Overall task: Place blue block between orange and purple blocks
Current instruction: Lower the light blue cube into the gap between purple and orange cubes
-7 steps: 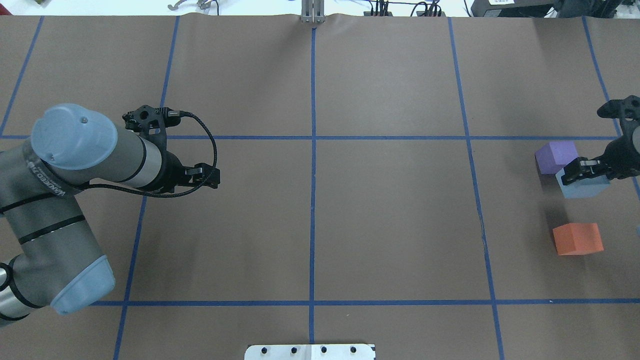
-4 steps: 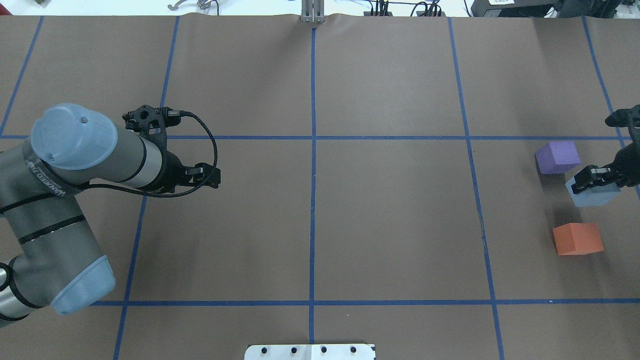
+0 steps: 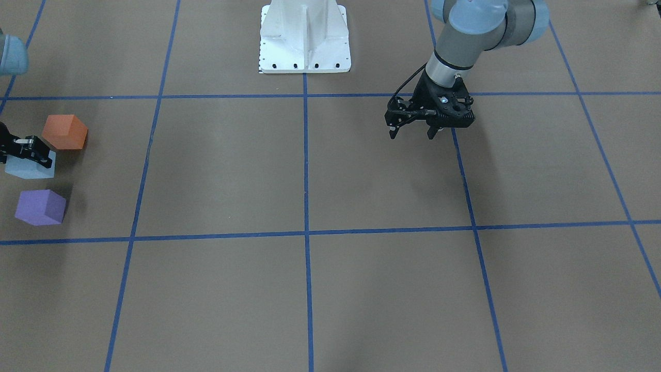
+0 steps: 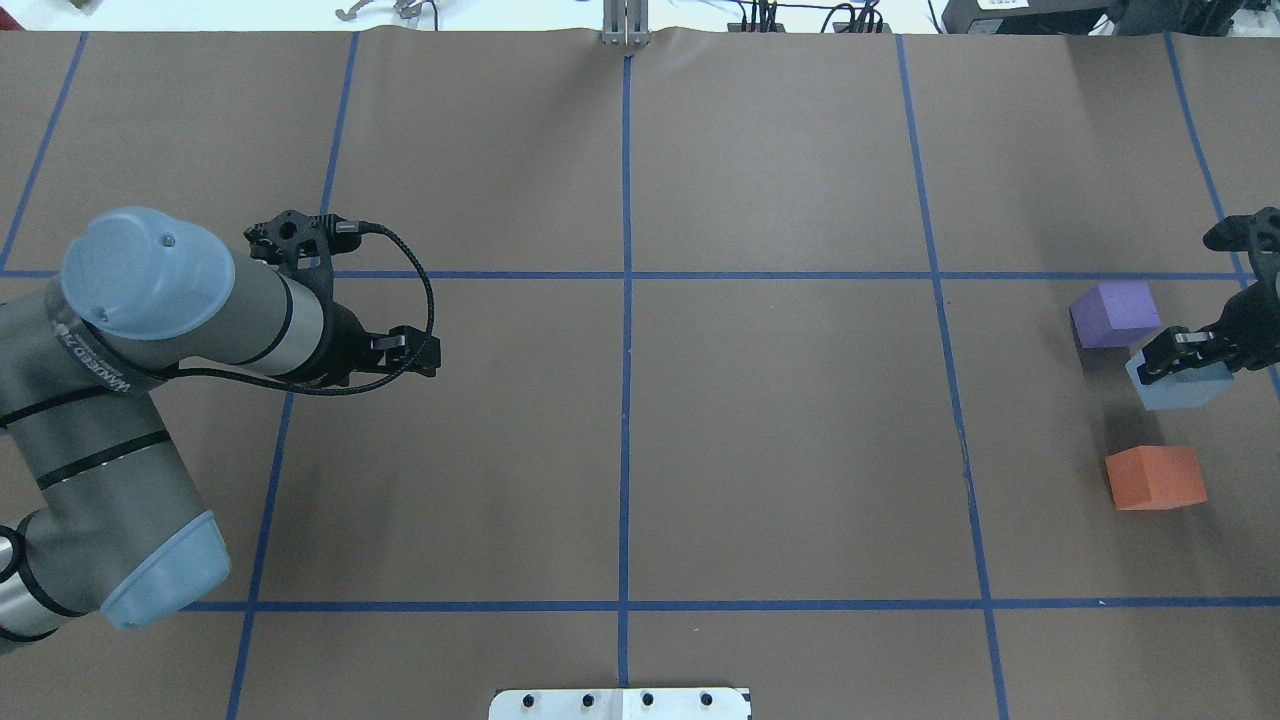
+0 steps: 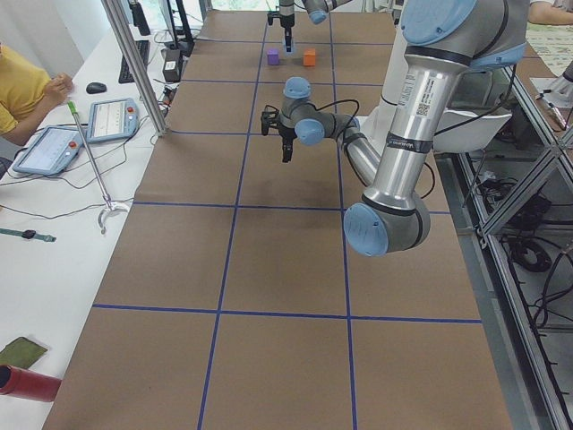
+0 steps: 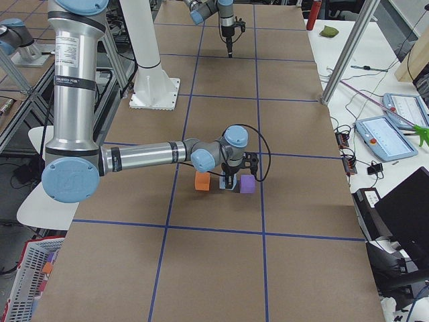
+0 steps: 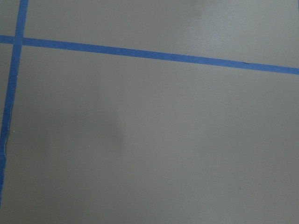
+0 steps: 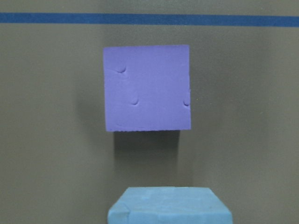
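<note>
Gap now between purple block [image 4: 1115,313] and blue block [image 4: 1185,393] in right end effector [image 4: 1186,367]

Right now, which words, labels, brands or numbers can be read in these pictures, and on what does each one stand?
Nothing can be read with certainty.
On the left arm: dark lettering along its grey tube, too blurred to quote.
On the right arm: vertical lettering on its upright tube, too small to read.
On the blue block, purple block and orange block: no writing.
</note>
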Controlling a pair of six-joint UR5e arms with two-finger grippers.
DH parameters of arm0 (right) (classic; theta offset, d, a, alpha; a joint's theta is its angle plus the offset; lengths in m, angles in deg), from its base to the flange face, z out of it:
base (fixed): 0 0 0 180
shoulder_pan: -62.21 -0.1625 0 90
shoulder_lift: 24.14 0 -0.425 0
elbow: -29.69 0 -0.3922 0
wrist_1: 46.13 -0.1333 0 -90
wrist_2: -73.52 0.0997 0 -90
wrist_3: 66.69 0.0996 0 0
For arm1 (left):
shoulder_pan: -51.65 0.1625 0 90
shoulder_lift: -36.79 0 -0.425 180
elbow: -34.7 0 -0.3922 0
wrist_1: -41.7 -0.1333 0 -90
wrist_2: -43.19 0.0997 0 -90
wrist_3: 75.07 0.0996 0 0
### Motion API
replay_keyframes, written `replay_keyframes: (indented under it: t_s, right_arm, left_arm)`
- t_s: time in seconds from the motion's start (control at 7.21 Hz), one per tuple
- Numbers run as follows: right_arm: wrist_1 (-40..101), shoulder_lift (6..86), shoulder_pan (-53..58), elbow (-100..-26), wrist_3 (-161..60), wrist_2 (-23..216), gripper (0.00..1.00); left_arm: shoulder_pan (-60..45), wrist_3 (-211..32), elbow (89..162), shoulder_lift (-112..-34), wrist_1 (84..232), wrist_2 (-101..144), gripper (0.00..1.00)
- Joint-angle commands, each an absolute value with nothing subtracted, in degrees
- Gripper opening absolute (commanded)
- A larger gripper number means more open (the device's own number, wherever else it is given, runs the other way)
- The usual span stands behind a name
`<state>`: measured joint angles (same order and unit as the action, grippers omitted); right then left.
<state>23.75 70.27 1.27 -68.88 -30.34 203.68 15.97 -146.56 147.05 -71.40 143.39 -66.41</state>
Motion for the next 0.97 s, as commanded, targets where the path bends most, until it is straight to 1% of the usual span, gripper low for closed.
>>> replay_keyframes:
  t_s: [0.0, 0.28, 0.42, 0.83]
  right_arm:
    - [22.88, 68.85, 1.56, -67.26, -30.22, 203.68, 0.15]
    - [12.89, 68.67, 2.0, -61.74, -26.82, 203.68, 0.14]
    - [11.81, 68.15, 2.78, -62.06, -23.57, 203.86, 0.14]
    - [11.62, 68.5, 3.23, -62.24, -23.36, 203.86, 0.14]
  left_arm:
    - [16.06, -146.52, 147.02, -71.4, 143.39, -66.41, 1.0]
    - [15.97, -146.52, 147.11, -71.4, 143.39, -66.41, 1.0]
    - [15.97, -146.61, 147.19, -71.49, 143.39, -66.41, 1.0]
    - [15.97, -146.61, 147.28, -71.57, 143.39, -66.41, 1.0]
